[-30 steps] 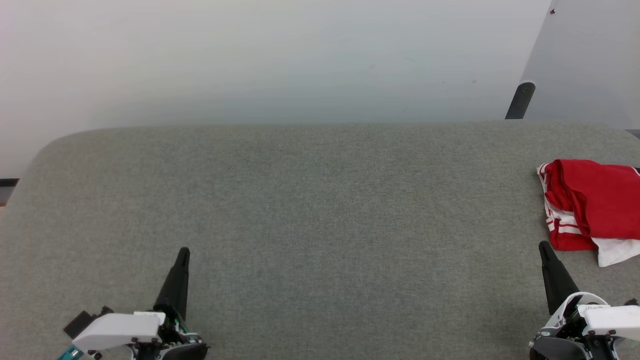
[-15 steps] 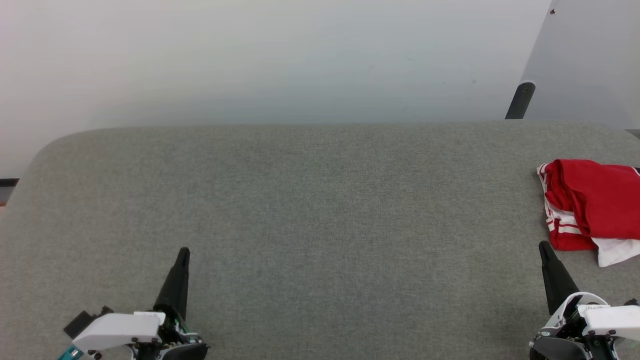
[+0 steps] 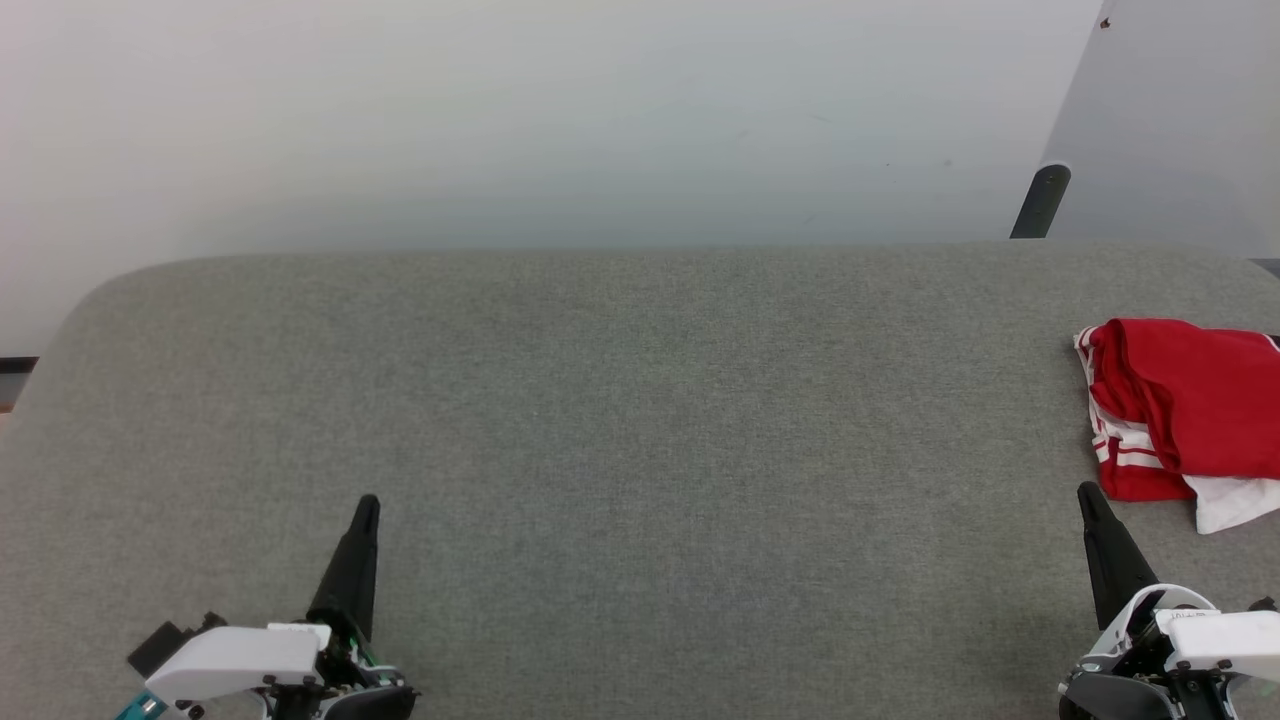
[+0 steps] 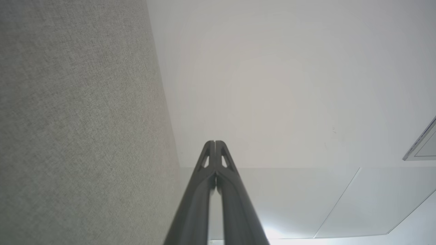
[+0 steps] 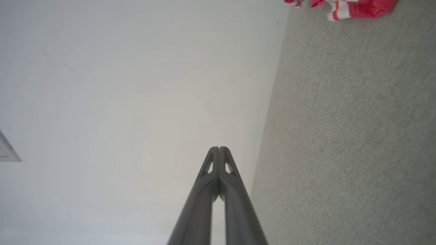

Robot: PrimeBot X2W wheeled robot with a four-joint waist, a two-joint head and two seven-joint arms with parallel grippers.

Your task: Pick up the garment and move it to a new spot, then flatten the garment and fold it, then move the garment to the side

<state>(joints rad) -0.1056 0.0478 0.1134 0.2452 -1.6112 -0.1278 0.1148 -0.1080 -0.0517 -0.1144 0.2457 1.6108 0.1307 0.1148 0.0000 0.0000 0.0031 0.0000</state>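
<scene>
Just beyond right claw point(image 3: 1086, 494), garment point(image 3: 1185, 405)

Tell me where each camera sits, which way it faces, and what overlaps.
Head view: above, looking forward and down on the grey padded surface; left gripper and right gripper at the bottom corners, garment far right.
Left wrist view: along that gripper's shut fingers, surface on its left, pale wall ahead.
Right wrist view: along its shut fingers, surface on its right.
Shared: head and right wrist views both catch the garment.
</scene>
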